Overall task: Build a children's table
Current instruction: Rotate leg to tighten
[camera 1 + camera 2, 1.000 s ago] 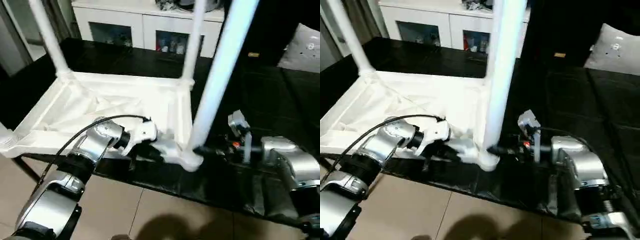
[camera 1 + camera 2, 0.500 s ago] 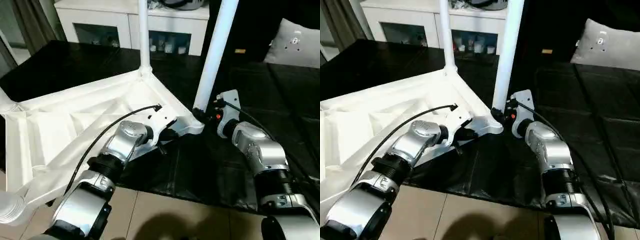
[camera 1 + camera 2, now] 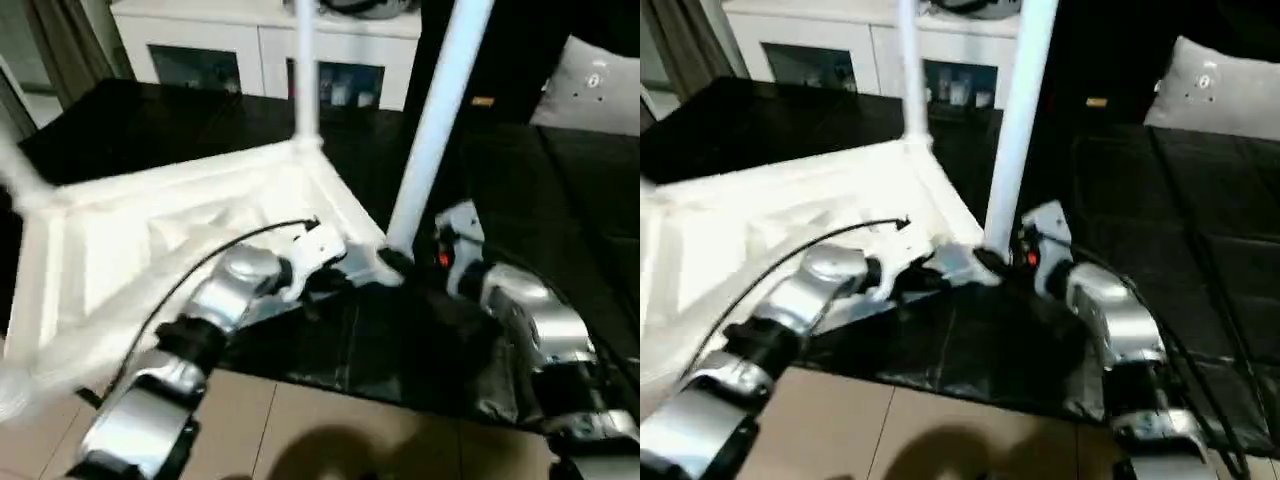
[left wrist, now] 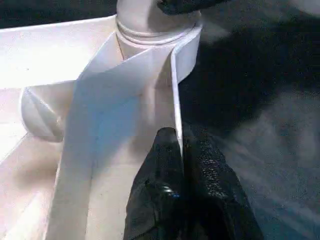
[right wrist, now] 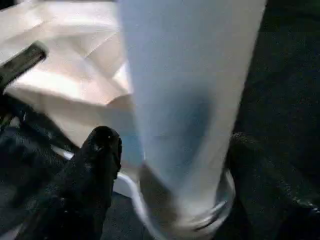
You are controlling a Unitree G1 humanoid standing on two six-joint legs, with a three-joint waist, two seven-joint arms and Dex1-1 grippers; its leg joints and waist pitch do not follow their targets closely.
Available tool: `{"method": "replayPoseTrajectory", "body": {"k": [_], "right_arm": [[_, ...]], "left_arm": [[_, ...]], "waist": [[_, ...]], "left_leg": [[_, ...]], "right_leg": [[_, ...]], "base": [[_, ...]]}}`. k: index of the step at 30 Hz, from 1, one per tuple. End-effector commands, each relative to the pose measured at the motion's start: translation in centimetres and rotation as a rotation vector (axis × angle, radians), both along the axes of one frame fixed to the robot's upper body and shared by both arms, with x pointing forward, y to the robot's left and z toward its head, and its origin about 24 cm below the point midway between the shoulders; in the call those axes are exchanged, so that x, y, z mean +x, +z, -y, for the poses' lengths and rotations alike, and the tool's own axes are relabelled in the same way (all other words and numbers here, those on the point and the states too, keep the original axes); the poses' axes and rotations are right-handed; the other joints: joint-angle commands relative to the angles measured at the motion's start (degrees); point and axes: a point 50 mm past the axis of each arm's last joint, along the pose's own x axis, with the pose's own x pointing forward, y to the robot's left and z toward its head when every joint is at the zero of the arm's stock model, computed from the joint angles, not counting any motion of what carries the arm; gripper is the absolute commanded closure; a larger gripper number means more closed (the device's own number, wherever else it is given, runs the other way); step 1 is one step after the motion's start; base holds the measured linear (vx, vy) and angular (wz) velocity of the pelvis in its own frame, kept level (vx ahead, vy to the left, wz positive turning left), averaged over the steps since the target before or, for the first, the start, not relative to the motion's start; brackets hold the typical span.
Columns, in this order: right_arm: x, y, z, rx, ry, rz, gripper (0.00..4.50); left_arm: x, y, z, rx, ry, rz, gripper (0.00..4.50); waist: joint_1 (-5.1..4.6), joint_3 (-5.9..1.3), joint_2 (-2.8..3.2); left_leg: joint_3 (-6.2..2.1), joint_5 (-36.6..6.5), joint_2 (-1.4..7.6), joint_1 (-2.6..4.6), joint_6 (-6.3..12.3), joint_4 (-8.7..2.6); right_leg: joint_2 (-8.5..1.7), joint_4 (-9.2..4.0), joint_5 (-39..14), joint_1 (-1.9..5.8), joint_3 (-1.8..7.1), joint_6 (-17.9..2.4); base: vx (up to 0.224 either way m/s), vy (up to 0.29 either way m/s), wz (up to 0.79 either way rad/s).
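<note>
The children's table lies upside down, its ribbed white top [image 3: 150, 230] on the black work table. One white leg [image 3: 435, 120] stands in the near right corner socket and another leg [image 3: 305, 70] in the far corner. My left gripper [image 3: 335, 278] is shut on the top's thin rim wall [image 4: 176, 100] just beside that near socket, one black finger [image 4: 160, 175] on each face. My right gripper [image 3: 398, 262] is at the near leg's base [image 5: 190, 125]. It is open, with its fingers [image 5: 102, 150] spread to either side of the tube and a gap showing.
The black-covered work table [image 3: 520, 170] stretches to the right and back. The top's left end hangs out past its front edge, over the tiled floor [image 3: 330, 430]. A white cabinet [image 3: 260, 50] stands behind, and a grey cushion [image 3: 600, 90] lies at the far right.
The table top has swung round, its left end coming out over the front edge, and both grippers went with the near right corner. The head camera has also shifted a little.
</note>
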Motion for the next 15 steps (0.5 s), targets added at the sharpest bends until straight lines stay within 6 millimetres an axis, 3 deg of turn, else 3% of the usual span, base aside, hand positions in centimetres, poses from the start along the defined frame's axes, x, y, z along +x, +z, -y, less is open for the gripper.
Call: {"method": "replayPoseTrajectory", "body": {"k": [1,7,8,13,15], "right_arm": [[-0.1,0.8,0.6,-0.038,0.056,0.031,0.63],[-0.7,1.1,1.7,-0.096,0.178,0.035,0.48],[-0.8,1.1,1.7,-0.096,0.206,0.033,0.73],[-2.4,1.1,1.3,-0.036,0.386,-0.026,1.01],[-2.7,1.0,1.2,-0.026,0.42,-0.04,1.16]], "left_arm": [[-0.8,-0.2,-0.3,0.022,-0.117,-0.003,4.5],[-1.3,0.0,-1.6,0.054,-0.23,-0.026,4.5],[-1.5,-0.1,-1.9,0.068,-0.263,-0.044,4.5],[-2.0,0.1,-2.2,0.071,-0.355,-0.077,4.5],[-2.1,0.1,-2.3,0.079,-0.383,-0.088,4.5]], "waist": [[0.27,-3.32,-0.91],[1.02,-3.61,-0.91],[1.05,-3.64,-0.9],[1.72,-3.65,-0.84],[1.89,-3.6,-0.82]], "left_leg": [[0.57,-8.31,0.36,-0.93,4.01,-3.8],[0.66,-6.44,0.67,-0.85,4.37,-3.62],[0.67,-6.07,0.67,-0.88,4.34,-3.61],[0.79,-5.41,0.89,-0.95,5.39,-3.43],[0.79,-6.26,0.95,-0.91,5.2,-3.48]], "right_leg": [[-3.6,-5.0,-17.75,3.8,2.13,-9.86],[-3.6,-4.14,-11.8,3.82,2.17,-11.74],[-3.58,-3.95,-10.7,3.89,2.15,-12.2],[-3.46,-3.53,-7.32,4.11,2.16,-13.65],[-3.58,-3.68,-8.75,3.97,2.07,-13.5]], "base": [[0.0,0.0,0.0],[0.0,0.0,0.0],[0.0,0.0,0.0],[0.0,0.0,0.0],[0.0,0.0,0.0]]}}
